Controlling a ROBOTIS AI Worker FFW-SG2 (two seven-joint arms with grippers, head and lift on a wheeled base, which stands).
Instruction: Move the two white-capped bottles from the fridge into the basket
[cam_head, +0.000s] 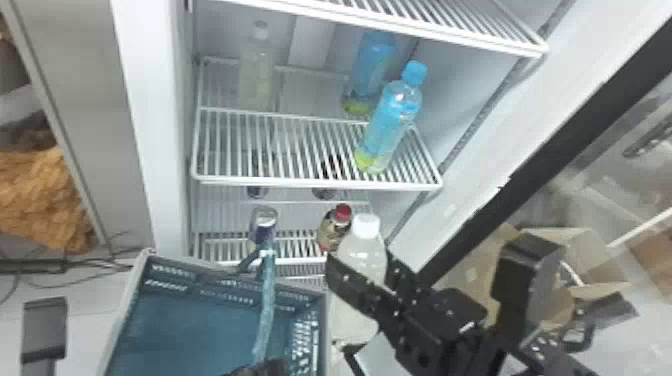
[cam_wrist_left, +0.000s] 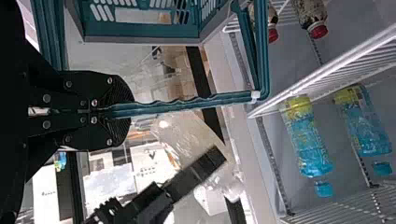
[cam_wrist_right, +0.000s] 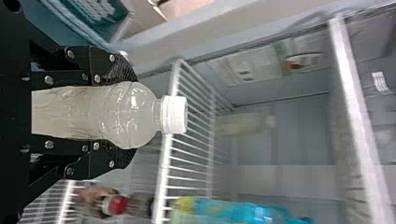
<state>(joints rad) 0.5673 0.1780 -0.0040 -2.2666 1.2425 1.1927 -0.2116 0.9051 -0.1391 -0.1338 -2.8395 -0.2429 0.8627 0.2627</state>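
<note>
My left claw (cam_wrist_left: 127, 110) is gripping the handle (cam_wrist_left: 187, 103), likely steadying the basket (cam_head: 190, 325) while my right claw (cam_wrist_right: 123, 115) is clamping one bottle (cam_head: 356, 320) beside it. Another bottle (cam_head: 256, 75) is standing in the fridge (cam_head: 155, 125).

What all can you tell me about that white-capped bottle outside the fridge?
The bottle is clear and plastic-looking, with a rounded, ridged shoulder, pale cloudy contents and its white cap on. It is nearly upright, cap up, in front of the fridge and beside the basket. The right tool clamps its sides.
</note>
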